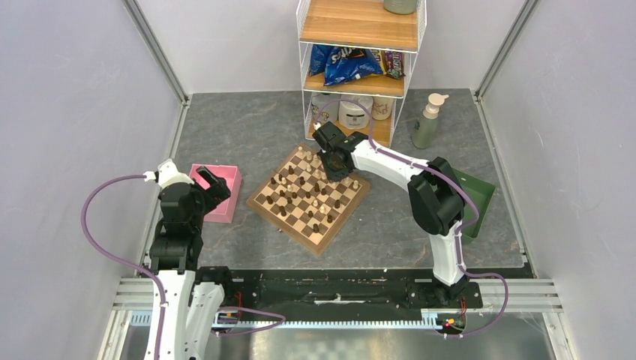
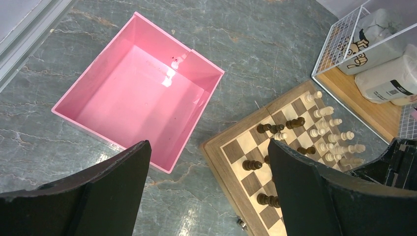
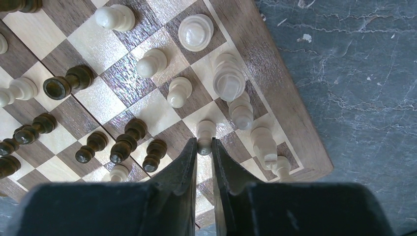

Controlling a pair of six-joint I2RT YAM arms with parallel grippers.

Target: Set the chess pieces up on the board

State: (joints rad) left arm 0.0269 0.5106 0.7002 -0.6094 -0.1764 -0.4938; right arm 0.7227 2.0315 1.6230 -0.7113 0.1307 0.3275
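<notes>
The wooden chessboard (image 1: 310, 197) lies mid-table, turned like a diamond, with dark and cream pieces spread over it. My right gripper (image 1: 332, 163) hangs over its far corner. In the right wrist view its fingertips (image 3: 204, 145) are shut on the top of a cream pawn (image 3: 205, 130) standing near the board's edge, beside a row of taller cream pieces (image 3: 228, 78). Dark pieces (image 3: 128, 141) stand to its left. My left gripper (image 1: 211, 184) is open and empty, held above the pink box.
An empty pink box (image 2: 142, 93) sits left of the board. A green tray (image 1: 475, 196) lies right, behind my right arm. A wire shelf unit (image 1: 360, 71) with snacks and jars stands just behind the board, with a pump bottle (image 1: 427, 120) beside it.
</notes>
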